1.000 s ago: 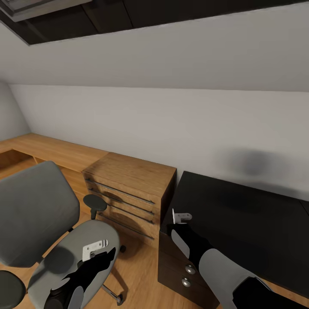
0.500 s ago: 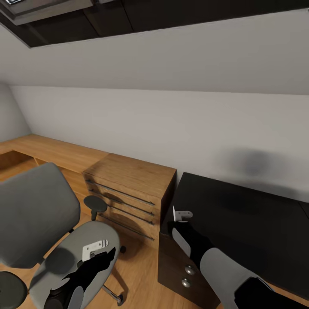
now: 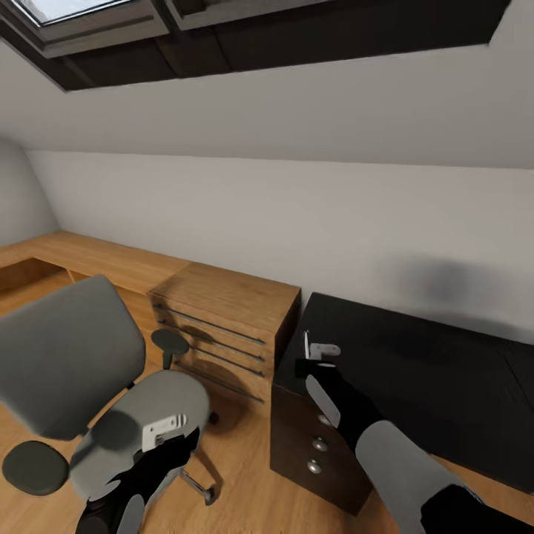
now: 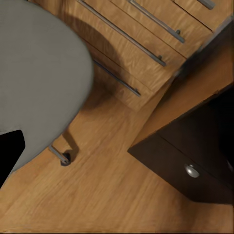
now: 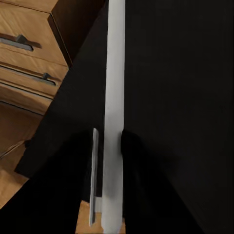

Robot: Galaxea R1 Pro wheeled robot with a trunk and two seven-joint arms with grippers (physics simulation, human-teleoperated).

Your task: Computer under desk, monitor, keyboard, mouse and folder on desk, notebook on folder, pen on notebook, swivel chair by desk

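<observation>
While gripped, pen (image 5: 115, 97) upright, over desk (image 3: 415, 371)

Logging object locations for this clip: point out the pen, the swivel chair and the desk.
pen (image 5: 114, 97), right wrist view, middle of its white shaft.
swivel chair (image 3: 159, 397), head view, grey seat.
desk (image 3: 445, 371), head view, bare black top.

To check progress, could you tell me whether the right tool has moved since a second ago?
Yes, slightly: judged against the desk's left edge, the right tool has crept further in over the top. Most of the shift is the camera's.
</observation>
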